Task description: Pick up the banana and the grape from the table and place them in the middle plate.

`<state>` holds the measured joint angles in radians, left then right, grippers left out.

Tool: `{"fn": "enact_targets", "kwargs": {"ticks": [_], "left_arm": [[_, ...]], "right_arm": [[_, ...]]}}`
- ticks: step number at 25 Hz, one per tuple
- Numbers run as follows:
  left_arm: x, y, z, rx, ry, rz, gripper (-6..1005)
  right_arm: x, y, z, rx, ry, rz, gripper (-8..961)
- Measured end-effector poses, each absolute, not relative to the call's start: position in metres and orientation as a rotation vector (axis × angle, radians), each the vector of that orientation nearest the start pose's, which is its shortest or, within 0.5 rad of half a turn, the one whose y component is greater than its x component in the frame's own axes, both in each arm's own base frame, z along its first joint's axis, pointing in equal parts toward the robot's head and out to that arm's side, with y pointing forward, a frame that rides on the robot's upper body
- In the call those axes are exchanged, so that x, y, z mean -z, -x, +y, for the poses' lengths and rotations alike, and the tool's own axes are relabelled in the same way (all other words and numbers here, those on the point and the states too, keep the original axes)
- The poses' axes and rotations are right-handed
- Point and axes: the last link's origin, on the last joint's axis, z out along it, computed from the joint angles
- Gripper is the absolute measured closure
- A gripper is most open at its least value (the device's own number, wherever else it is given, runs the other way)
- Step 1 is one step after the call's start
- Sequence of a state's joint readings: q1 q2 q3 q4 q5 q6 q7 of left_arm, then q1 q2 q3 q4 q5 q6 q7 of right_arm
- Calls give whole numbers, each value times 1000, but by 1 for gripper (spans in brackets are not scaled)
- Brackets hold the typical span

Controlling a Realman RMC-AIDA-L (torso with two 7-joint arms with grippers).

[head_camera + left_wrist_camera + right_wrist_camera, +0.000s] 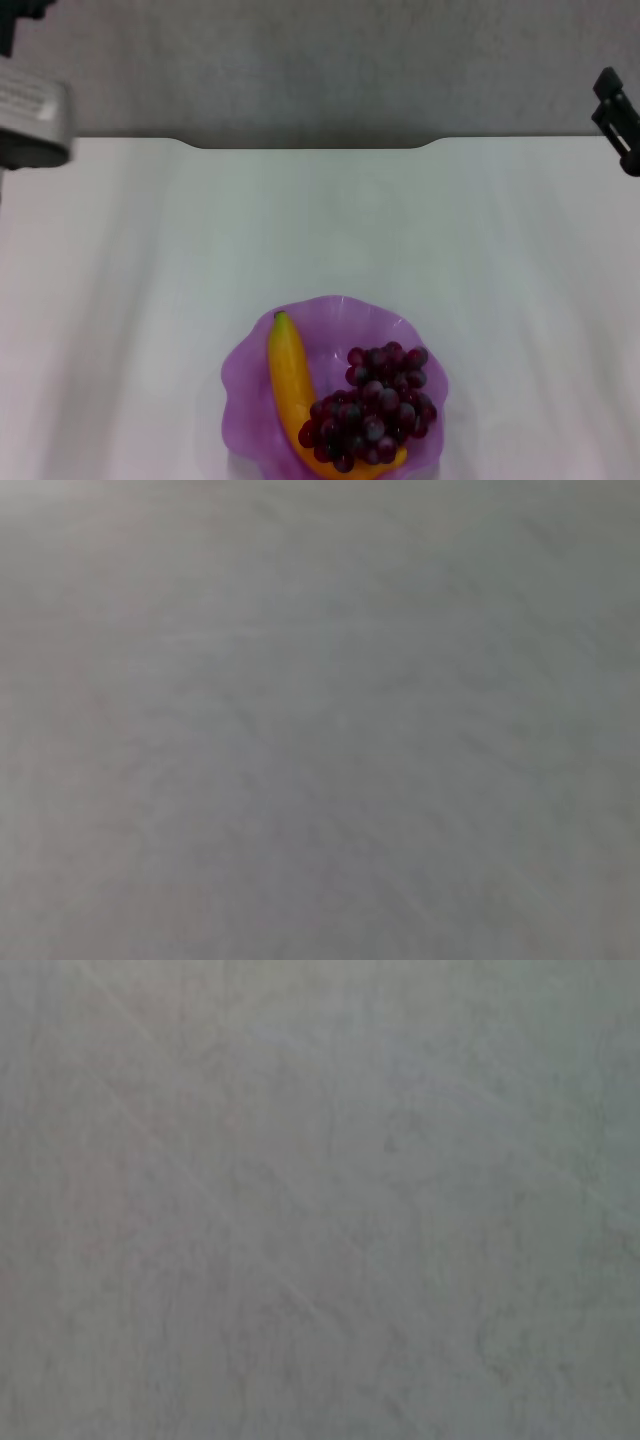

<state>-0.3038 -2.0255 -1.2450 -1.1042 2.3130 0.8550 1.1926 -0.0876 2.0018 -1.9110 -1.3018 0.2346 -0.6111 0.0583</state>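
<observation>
The purple scalloped middle plate sits on the white table near its front edge. The yellow banana lies in the plate along its left side, greenish tip pointing away from me. The dark red-purple grape bunch lies in the plate to the banana's right, over its lower end. My left arm is raised at the far left edge, my right gripper at the far right edge; both are far from the plate. Both wrist views show only a grey surface.
The table's far edge has a shallow notch, with a grey wall behind it.
</observation>
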Motion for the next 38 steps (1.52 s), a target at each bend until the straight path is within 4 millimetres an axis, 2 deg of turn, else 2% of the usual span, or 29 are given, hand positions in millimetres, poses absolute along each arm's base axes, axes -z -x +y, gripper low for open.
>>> {"fn": "enact_targets", "kwargs": {"ticks": [4,7,12,15,18,19,20,24,28,38], "left_arm": [[-85,183,376,529,1249,100,319],[-95,198,372,726,1359,-35,318],[-111,215,374,842,1529,-165,316],[-118,233,379,779,1606,-249,314],[-124,251,382,672,1621,-324,313],[-124,251,382,672,1621,-324,313],[-127,261,381,609,1613,-379,312],[-127,272,378,542,1609,-429,311],[-124,290,372,472,1591,-500,310],[-113,296,368,391,1526,-492,310]], "right_arm": [[-42,-231,305,-806,1627,400,183],[-41,-233,305,-802,1629,404,183],[-43,-235,306,-794,1622,406,183],[-46,-241,307,-772,1612,416,183],[-52,-255,310,-715,1597,435,183],[-55,-260,312,-692,1589,442,183],[-58,-265,314,-669,1580,452,183],[-68,-282,320,-604,1548,492,183],[-74,-289,321,-583,1529,504,183],[-76,-292,324,-573,1519,517,183]]}}
